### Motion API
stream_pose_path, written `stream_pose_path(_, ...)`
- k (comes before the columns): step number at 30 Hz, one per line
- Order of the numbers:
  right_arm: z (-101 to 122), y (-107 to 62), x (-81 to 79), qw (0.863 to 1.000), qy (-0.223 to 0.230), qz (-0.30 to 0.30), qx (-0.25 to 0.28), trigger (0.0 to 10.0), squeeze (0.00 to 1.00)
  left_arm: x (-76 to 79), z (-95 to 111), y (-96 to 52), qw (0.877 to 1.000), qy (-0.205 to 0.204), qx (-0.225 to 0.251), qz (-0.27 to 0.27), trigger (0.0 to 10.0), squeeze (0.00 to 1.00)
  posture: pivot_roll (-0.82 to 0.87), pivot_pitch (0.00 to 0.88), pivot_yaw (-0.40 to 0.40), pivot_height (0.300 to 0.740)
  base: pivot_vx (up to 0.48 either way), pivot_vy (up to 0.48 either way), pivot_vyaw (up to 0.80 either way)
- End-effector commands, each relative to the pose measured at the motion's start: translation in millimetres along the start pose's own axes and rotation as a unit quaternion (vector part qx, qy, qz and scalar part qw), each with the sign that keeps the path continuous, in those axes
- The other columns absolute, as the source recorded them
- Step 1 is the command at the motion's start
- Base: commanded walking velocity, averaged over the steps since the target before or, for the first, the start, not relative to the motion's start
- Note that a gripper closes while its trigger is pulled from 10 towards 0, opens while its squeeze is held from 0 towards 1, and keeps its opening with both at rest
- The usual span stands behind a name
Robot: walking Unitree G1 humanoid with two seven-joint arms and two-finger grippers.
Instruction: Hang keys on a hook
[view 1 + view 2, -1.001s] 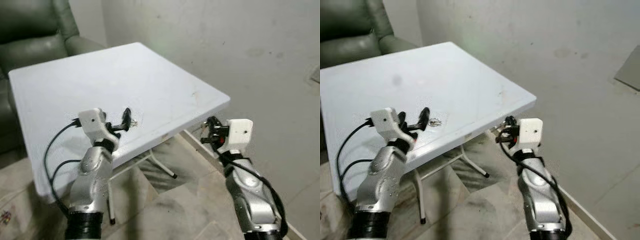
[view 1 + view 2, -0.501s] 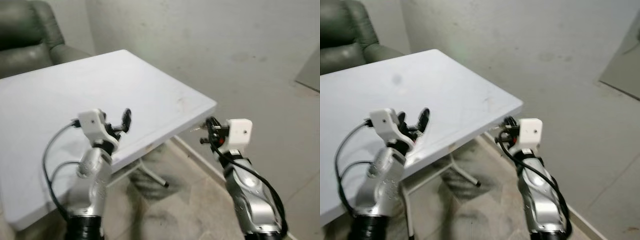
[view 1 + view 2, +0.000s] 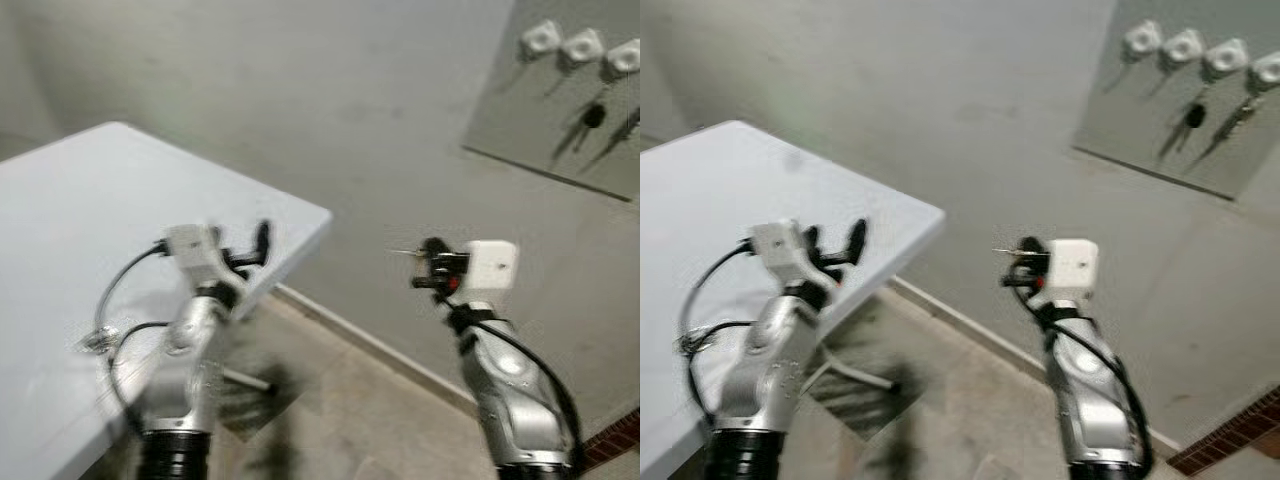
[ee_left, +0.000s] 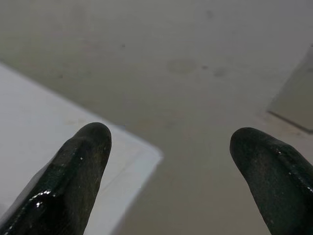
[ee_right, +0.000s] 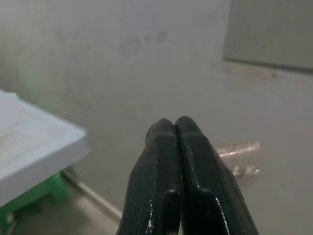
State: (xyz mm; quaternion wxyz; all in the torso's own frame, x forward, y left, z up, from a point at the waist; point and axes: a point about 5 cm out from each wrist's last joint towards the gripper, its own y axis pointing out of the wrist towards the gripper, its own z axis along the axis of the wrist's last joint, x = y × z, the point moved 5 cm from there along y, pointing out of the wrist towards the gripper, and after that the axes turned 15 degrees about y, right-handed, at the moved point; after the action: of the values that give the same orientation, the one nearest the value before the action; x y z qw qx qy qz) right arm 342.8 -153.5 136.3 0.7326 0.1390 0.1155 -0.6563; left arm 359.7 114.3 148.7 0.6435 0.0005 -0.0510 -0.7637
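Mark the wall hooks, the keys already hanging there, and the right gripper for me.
wall hooks [image 3: 1184,45]: right eye view, on the second white hook of the row.
hanging keys [image 3: 1193,117]: right eye view, on the dark key head.
right gripper [image 5: 174,126]: right wrist view, at the pressed-together fingertips.

The camera has swung right, bringing a hook board [image 3: 1200,95] with hanging keys [image 3: 1188,118] into sight beyond the table [image 3: 730,190].

Home interior: white folding table [image 3: 60,200], wall key-hook board [image 3: 1200,110], tiled floor [image 3: 340,400].
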Motion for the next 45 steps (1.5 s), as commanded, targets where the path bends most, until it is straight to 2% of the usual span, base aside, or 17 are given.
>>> stream_pose_path(1, 5, 2.7, -11.6, 1.000, 0.006, 0.017, 0.007, 10.0, 0.00, -9.8, 3, -0.6, 1.000, 0.008, 0.002, 0.015, 10.0, 0.00, 0.03, 0.000, -0.041, 0.715, 0.398, 0.000, -0.75)
stream_pose_path(22, 4, 2.9, -12.9, 1.000, 0.005, 0.017, 0.003, 10.0, 0.00, -9.1, 3, -1.2, 1.000, 0.005, 0.001, 0.016, 10.0, 0.00, 0.03, 0.000, -0.039, 0.715, 0.396, 0.000, -0.75)
stream_pose_path(24, 5, 3.0, -12.9, 1.000, 0.008, 0.016, 0.008, 10.0, 0.00, -8.8, 3, -1.1, 1.000, 0.004, 0.001, 0.016, 10.0, 0.00, 0.03, 0.000, -0.039, 0.715, 0.386, 0.000, 0.00)
stream_pose_path(26, 5, 3.2, -13.9, 1.000, 0.005, 0.016, 0.007, 10.0, 0.00, -12.7, -1, -0.3, 0.999, 0.006, -0.015, 0.040, 10.0, 0.00, 0.03, 0.000, -0.039, 0.715, 0.000, 0.000, 0.00)
stream_pose_path(29, -1, 3.6, -13.4, 1.000, 0.002, 0.012, -0.017, 10.0, 0.00, -13.2, -5, 0.3, 0.998, -0.001, -0.028, 0.052, 10.0, 0.00, 0.02, 0.000, -0.038, 0.715, 0.000, 0.000, 0.00)
stream_pose_path(33, -6, 5.3, -1.7, 0.999, -0.005, -0.030, -0.044, 10.0, 0.00, -12.5, -7, 1.8, 0.998, -0.001, -0.039, 0.058, 10.0, 0.00, 0.02, 0.000, -0.038, 0.715, 0.000, 0.000, 0.00)
stream_pose_path(35, -6, 5.5, 1.8, 0.998, 0.002, -0.031, -0.050, 10.0, 0.00, -12.4, -7, 2.8, 0.997, 0.001, -0.042, 0.059, 10.0, 0.00, 0.02, 0.000, -0.038, 0.715, 0.000, 0.000, 0.00)
stream_pose_path(39, -1, 4.6, 6.7, 0.999, -0.003, -0.021, -0.041, 10.0, 0.00, -12.5, -8, 4.7, 0.997, 0.006, -0.050, 0.061, 10.0, 0.00, 0.02, 0.000, -0.036, 0.715, 0.000, 0.000, 0.00)
stream_pose_path(40, 5, 4.6, 6.0, 0.999, -0.041, -0.002, -0.028, 10.0, 0.00, -12.4, -6, 6.8, 0.997, 0.010, -0.051, 0.057, 10.0, 0.00, 0.01, 0.000, -0.034, 0.715, 0.000, 0.000, 0.00)
stream_pose_path(42, 10, 4.5, 4.0, 0.997, -0.067, 0.023, -0.021, 10.0, 0.00, -10.4, -1, 9.6, 0.998, 0.019, -0.042, 0.044, 10.0, 0.00, 0.01, 0.000, -0.034, 0.715, 0.000, 0.000, 0.00)
stream_pose_path(45, 14, 7.8, 4.6, 0.998, -0.054, 0.031, -0.022, 10.0, 0.00, -8.0, 5, 13.2, 0.999, 0.037, -0.030, 0.022, 10.0, 0.00, 0.01, 0.000, -0.034, 0.715, 0.000, 0.000, 0.00)
